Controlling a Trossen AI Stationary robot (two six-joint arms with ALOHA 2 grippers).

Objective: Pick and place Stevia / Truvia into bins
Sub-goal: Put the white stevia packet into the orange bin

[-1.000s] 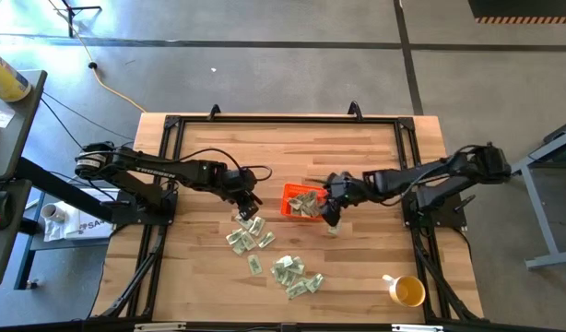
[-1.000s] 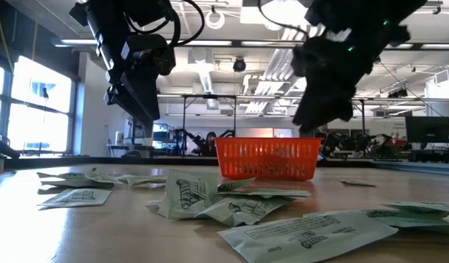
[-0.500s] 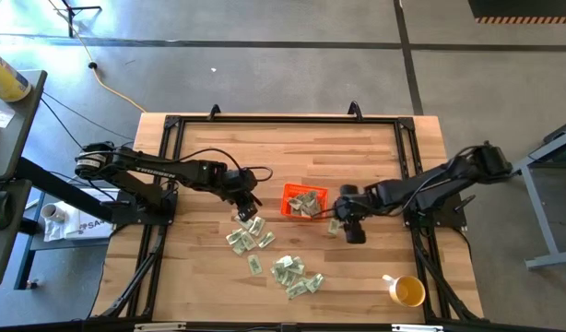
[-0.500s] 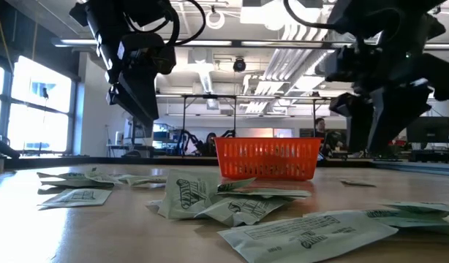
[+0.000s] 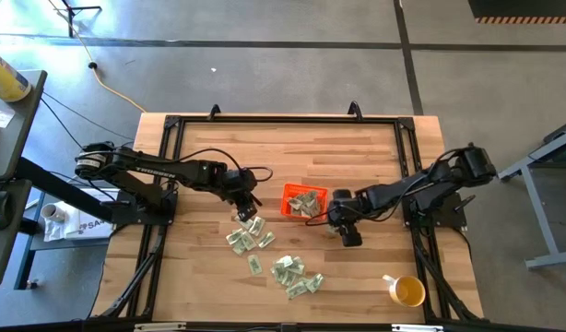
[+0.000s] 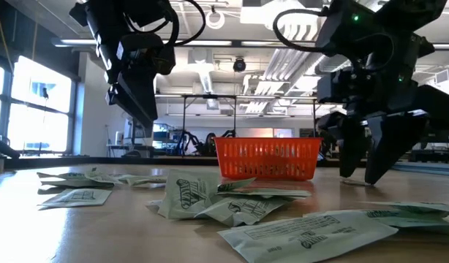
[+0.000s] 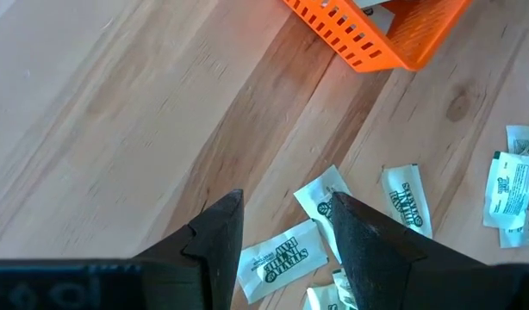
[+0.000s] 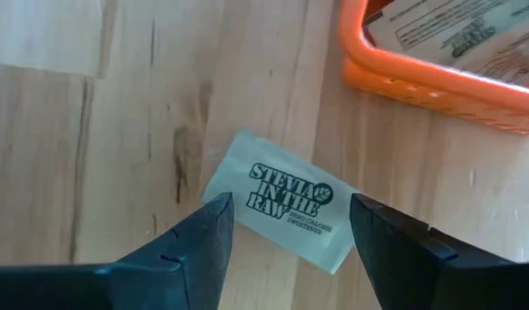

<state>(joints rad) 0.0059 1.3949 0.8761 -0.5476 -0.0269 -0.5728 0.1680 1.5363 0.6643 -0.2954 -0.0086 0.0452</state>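
The orange bin (image 5: 303, 201) sits mid-table with a few Stevia packets in it. My right gripper (image 8: 290, 207) is open and points down just right of the bin. Its fingers stand on either side of a lone pale-green packet (image 8: 282, 200) lying flat on the wood, also seen as the packet (image 6: 354, 183) in the low view between the gripper's (image 6: 363, 174) fingers. My left gripper (image 7: 282, 213) is open and hovers left of the bin (image 7: 376, 30) above loose packets (image 7: 277, 258). More packets (image 5: 246, 237) lie scattered toward the near edge.
A second heap of packets (image 5: 294, 274) lies near the table's near edge. A yellow cup (image 5: 407, 291) stands at the near right corner. Black frame rails (image 5: 407, 157) run along the table's sides. Bare wood stretches across the far half.
My right gripper has left the bin's right end, swung toward the table's right and near side, turned to point down, and come down around the lone packet. The packets have not moved.
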